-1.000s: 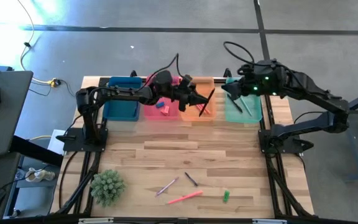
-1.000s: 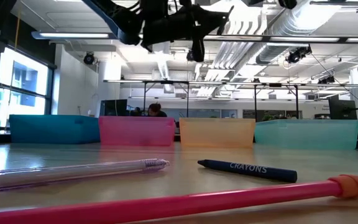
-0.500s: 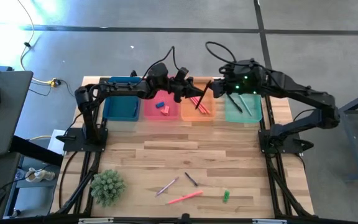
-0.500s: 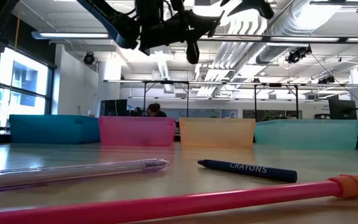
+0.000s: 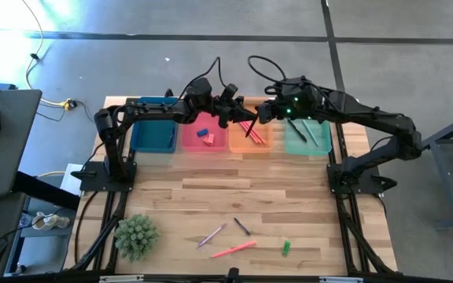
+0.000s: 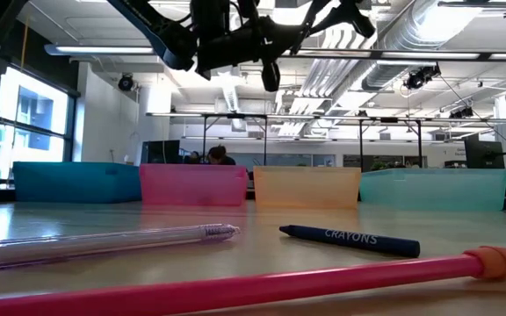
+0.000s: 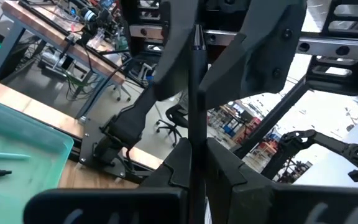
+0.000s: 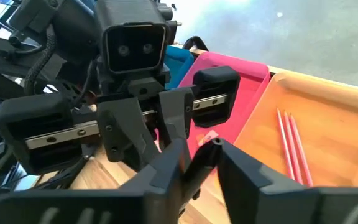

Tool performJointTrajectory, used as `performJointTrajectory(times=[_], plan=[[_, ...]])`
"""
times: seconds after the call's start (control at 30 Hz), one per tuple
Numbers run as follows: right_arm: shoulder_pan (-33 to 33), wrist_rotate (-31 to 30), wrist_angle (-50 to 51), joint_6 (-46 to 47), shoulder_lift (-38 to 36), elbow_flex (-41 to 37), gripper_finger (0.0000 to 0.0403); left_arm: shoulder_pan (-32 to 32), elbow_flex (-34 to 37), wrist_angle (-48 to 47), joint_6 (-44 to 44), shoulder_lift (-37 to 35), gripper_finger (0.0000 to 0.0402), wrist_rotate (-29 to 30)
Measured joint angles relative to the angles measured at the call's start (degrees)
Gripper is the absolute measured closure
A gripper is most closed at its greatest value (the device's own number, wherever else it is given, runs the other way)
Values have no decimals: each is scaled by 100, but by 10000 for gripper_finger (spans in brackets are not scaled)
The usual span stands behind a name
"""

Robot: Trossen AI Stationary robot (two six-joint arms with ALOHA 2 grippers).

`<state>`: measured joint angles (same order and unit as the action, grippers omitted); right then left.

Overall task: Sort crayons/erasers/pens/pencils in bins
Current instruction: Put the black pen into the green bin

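A dark pen (image 5: 252, 126) hangs in the air over the orange bin (image 5: 263, 143), with my left gripper (image 5: 241, 119) shut on it. My right gripper (image 5: 261, 115) has come in from the right and is open. Its fingers (image 7: 170, 68) stand on either side of the pen's upper end (image 7: 195, 37); I cannot tell whether they touch it. The blue bin (image 5: 154, 135), pink bin (image 5: 195, 143), orange bin and teal bin (image 5: 309, 141) stand in a row along the far edge. Two erasers (image 5: 205, 136) lie in the pink bin. My left gripper pinches the pen's shaft (image 7: 194, 134) between its two fingers. The fingers reach in about level from the table's left and lie across the pen. The pen is lifted clear above the orange bin, and its free end sticks out toward my right gripper.
Pink pencils (image 5: 255, 130) lie in the orange bin and pens (image 5: 299, 130) in the teal one. Near the front edge lie a clear pen (image 5: 211, 235), a dark crayon (image 5: 242, 226), a pink pencil (image 5: 233, 250) and a green eraser (image 5: 286, 248). A small plant (image 5: 136, 236) stands front left.
My right gripper has gone toward the table's left and a little down, from over the teal bin up to the held pen. My left gripper has shifted the pen slightly toward the left, still clear above the orange bin.
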<state>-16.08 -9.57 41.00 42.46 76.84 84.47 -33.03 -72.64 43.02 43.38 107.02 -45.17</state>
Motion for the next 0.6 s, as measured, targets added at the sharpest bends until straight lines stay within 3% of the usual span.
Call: performJointTrajectory(times=[0.2, 0.43, 0.6], plan=[[2, 42, -113, 40, 4, 4, 390, -70, 0, 3, -42, 0, 383, 0], [0, -3, -139, 9, 11, 4, 374, -137, 0, -25, 340, 0, 353, 2], [0, -24, -72, -28, 9, 4, 390, -146, 0, -38, -40, 0, 326, -88]])
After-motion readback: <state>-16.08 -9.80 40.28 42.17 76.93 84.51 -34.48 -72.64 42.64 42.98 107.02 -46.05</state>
